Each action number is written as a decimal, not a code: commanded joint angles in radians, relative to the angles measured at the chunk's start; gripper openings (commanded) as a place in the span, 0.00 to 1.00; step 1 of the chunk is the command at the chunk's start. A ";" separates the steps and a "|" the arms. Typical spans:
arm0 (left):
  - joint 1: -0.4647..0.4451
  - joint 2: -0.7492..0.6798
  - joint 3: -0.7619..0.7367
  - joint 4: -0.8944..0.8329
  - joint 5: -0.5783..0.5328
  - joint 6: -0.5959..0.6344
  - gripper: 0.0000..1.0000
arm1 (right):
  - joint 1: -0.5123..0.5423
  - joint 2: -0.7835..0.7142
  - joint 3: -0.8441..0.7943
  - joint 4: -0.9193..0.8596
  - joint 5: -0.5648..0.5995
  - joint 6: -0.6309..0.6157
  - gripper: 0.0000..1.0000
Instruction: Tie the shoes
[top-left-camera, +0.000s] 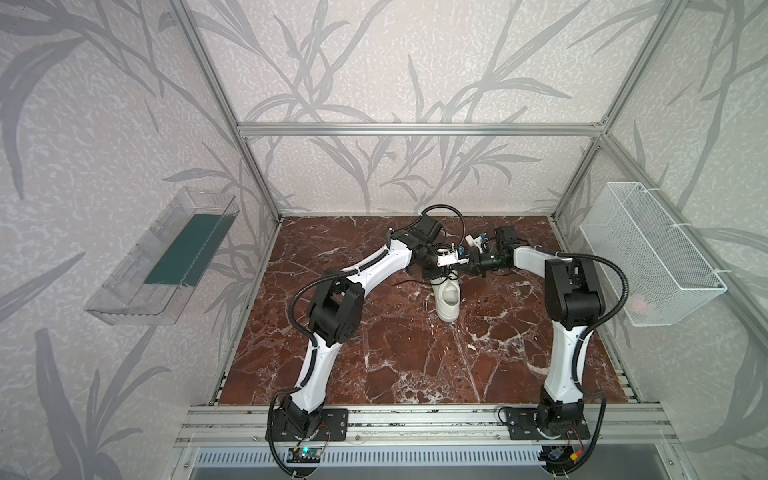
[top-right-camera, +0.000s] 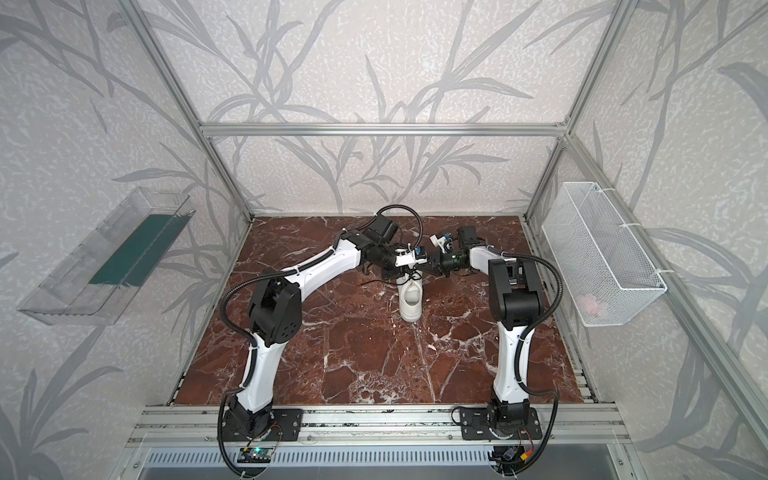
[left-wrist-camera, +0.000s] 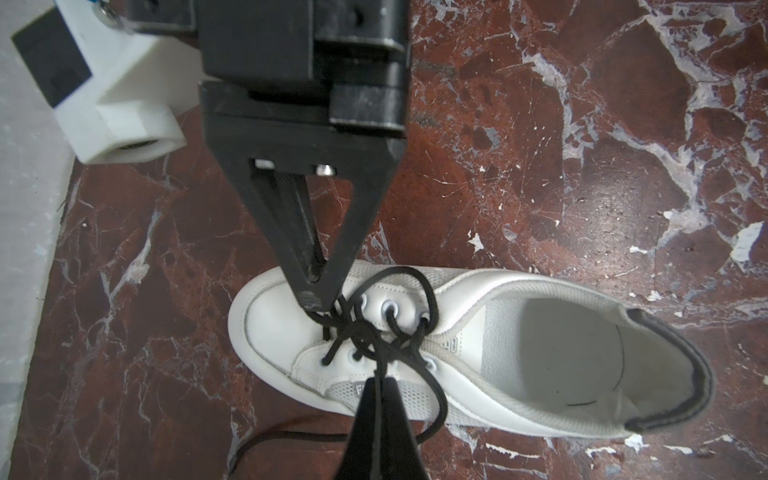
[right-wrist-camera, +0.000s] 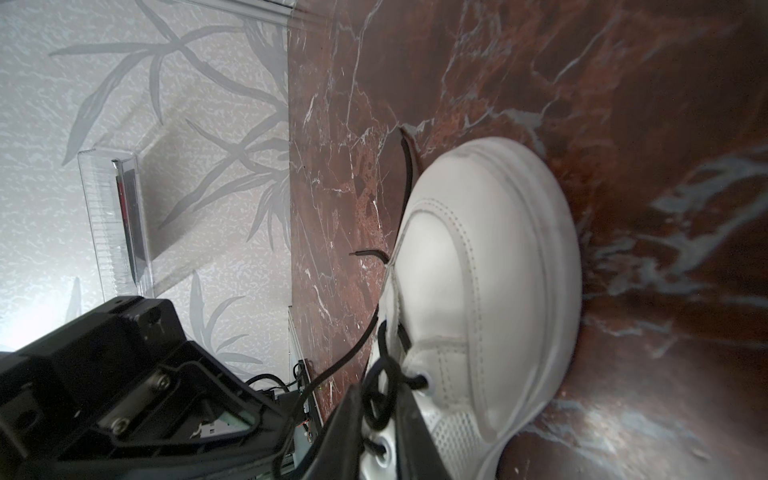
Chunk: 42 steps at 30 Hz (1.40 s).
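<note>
While scanning from the left, finds the left gripper (left-wrist-camera: 379, 377) pressed together on one strand of the black laces (left-wrist-camera: 365, 336), over the sneaker (top-left-camera: 448, 299) midfoot; places that sneaker upright on the marble table (top-left-camera: 374, 353), toe beneath both grippers; meets the right gripper (left-wrist-camera: 320, 301) tips at the laces nearer the toe, unclear whether clamped or parted; counts one sneaker, two grippers

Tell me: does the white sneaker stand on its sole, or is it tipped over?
Upright. The sneaker shows its open top in both top views, and its sole lies flat on the table.
</note>
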<state>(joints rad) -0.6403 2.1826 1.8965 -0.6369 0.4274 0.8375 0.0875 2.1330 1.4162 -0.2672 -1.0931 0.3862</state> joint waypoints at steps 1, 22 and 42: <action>-0.004 0.021 0.021 -0.042 -0.002 0.019 0.00 | -0.016 -0.073 -0.014 -0.001 -0.019 -0.004 0.23; -0.004 0.036 0.021 -0.062 0.000 0.001 0.00 | -0.068 -0.162 -0.225 0.102 -0.031 0.062 0.15; -0.003 0.032 0.030 -0.028 0.006 -0.031 0.00 | -0.058 -0.099 -0.305 0.363 -0.116 0.216 0.00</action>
<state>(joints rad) -0.6403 2.2204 1.8969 -0.6605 0.4210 0.8082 0.0254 2.0232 1.1149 0.0498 -1.1736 0.5770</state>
